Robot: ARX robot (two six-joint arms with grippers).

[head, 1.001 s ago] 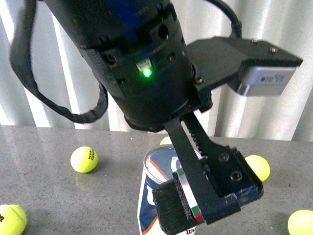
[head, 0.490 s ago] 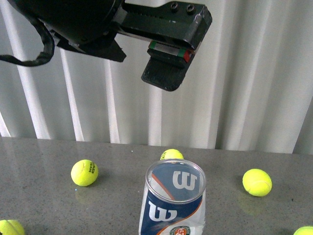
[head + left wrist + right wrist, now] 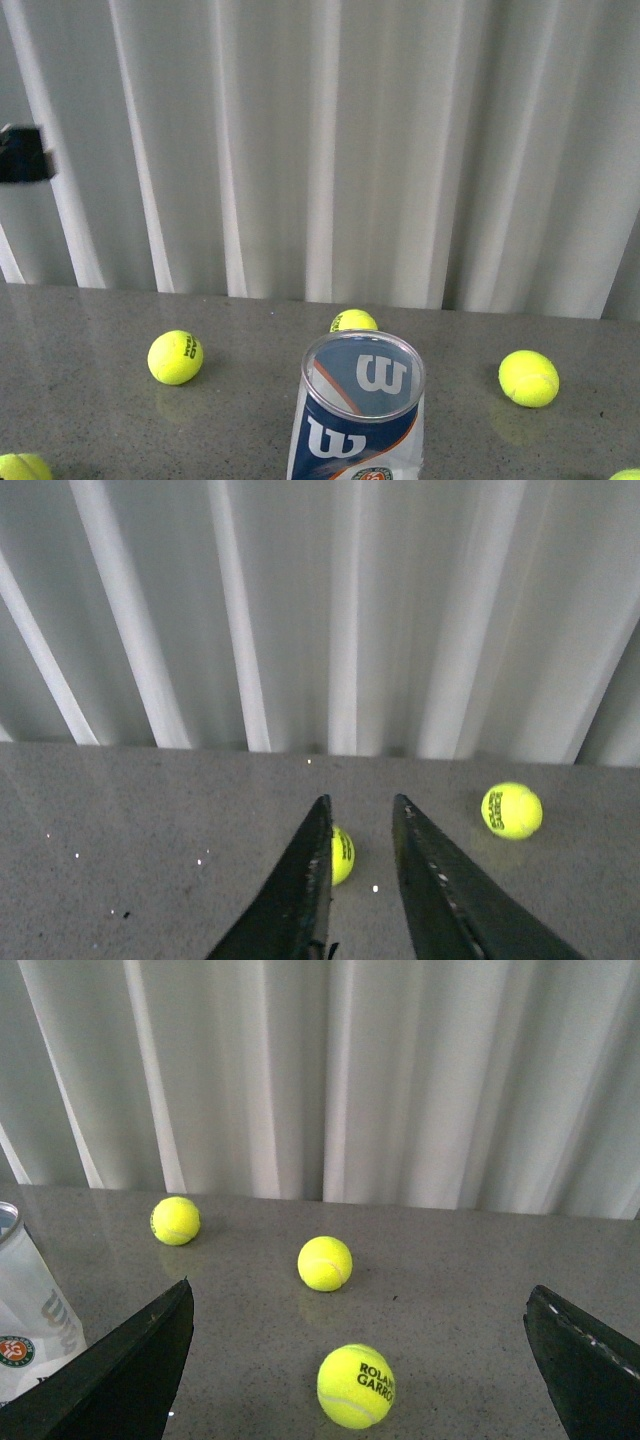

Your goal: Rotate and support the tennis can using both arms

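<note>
Left gripper (image 3: 358,815): on my left wrist feed I see its two black fingers (image 3: 290,900) close together with a narrow gap between the tips, nothing held. They hang above the grey table (image 3: 120,840), and a tennis ball (image 3: 342,854) shows through the gap, partly hidden by one finger. A second ball (image 3: 511,810) lies well apart from it, nearer the white curtain (image 3: 340,610).

Right gripper (image 3: 360,1300): on my right wrist feed its fingers (image 3: 125,1375) stand wide apart at the two edges of the picture, empty. Three balls lie on the table between and beyond them: one printed "Roland Garros" (image 3: 356,1385) closest, one (image 3: 325,1263) further out, one (image 3: 175,1220) toward the curtain.

Tennis can (image 3: 358,415): I see it in the front view standing on the table in the near middle, tilted slightly, its clear round top facing my camera, blue-white "W" label and orange stripe below. No gripper touches it. In the right wrist feed a sliver of it shows at the frame edge, just beside one finger.

Front view, remainder: balls around the can, one (image 3: 175,357) to its left, one (image 3: 353,321) just behind, one (image 3: 528,377) to its right, and two cut off at the lower corners. A small dark object (image 3: 22,153) at the left edge; I cannot tell what it is.
</note>
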